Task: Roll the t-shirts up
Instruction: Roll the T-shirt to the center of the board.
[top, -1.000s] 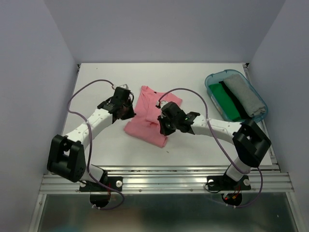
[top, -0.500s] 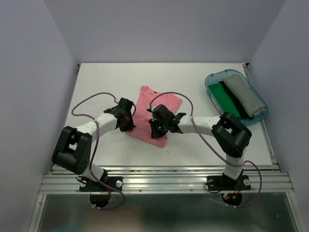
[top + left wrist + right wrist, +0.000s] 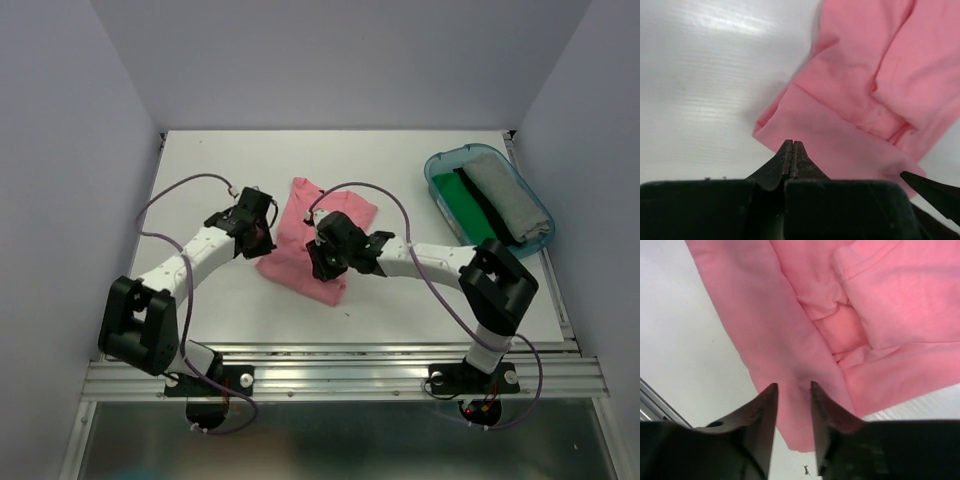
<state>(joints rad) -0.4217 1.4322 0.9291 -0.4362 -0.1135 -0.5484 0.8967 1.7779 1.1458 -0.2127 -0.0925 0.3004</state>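
The salmon-pink t-shirt [image 3: 312,225] lies mostly flat in the middle of the table, with its near end folded over; it also shows in the left wrist view [image 3: 860,95] and the right wrist view [image 3: 840,315]. My left gripper [image 3: 262,240] is shut, its tips [image 3: 791,143] over the shirt's near left corner, with no cloth visible between them. My right gripper [image 3: 320,262] is open a little, its fingertips [image 3: 792,386] just above the shirt's near end. A green shirt [image 3: 467,205] and a grey shirt [image 3: 505,198] lie in the tub.
The teal see-through plastic tub [image 3: 437,168] stands at the right of the white table [image 3: 210,170], near its right edge. Purple cables loop above both arms. A small dark speck [image 3: 805,470] lies on the table by the shirt's near end.
My right gripper has moved left along the shirt's near end. My left arm swung in toward the shirt and then drew back a little, its gripper staying at the left edge.
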